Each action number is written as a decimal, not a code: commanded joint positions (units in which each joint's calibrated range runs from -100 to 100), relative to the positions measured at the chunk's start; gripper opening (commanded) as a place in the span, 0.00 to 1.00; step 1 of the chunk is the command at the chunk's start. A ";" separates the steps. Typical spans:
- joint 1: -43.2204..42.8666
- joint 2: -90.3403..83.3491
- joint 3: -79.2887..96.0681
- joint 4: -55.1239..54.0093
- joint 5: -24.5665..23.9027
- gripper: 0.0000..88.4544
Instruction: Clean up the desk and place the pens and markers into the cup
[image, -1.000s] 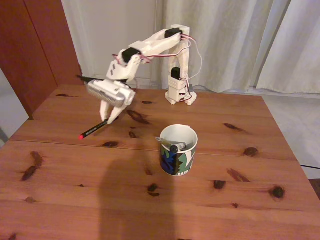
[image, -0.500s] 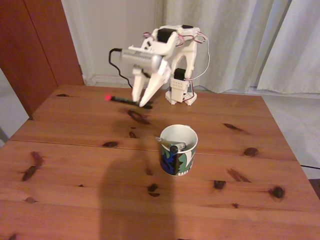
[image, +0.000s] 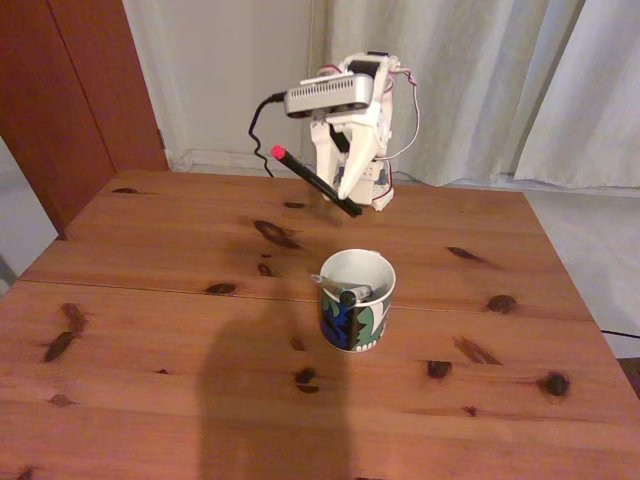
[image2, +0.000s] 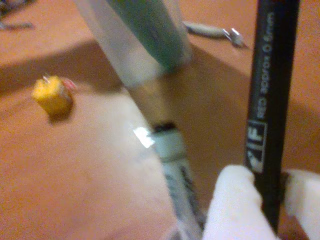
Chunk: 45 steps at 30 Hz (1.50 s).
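Pincer (image: 345, 203) raised above far side of bench (image: 150, 330), pinching black pen (image: 313, 181), red end up-left, pen tilted in air. Wrist view: white fingertips (image2: 235, 200) clamp black pen (image2: 270, 100) on both sides. Cup (image: 356, 300) mid-bench, below and in front of pincer, white marker (image: 350, 293) lying inside.

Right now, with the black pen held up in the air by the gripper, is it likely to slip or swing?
The black pen looks stiff and straight, so it probably won't droop. The gripper pinches it near one end, so the long free end could pivot. Its smooth round barrel may slip between the fingers.
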 joint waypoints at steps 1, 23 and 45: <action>-1.65 -2.24 4.44 -11.35 -0.34 0.01; -2.22 2.31 22.66 -27.78 0.24 0.01; -0.69 3.22 22.84 -27.18 6.26 0.13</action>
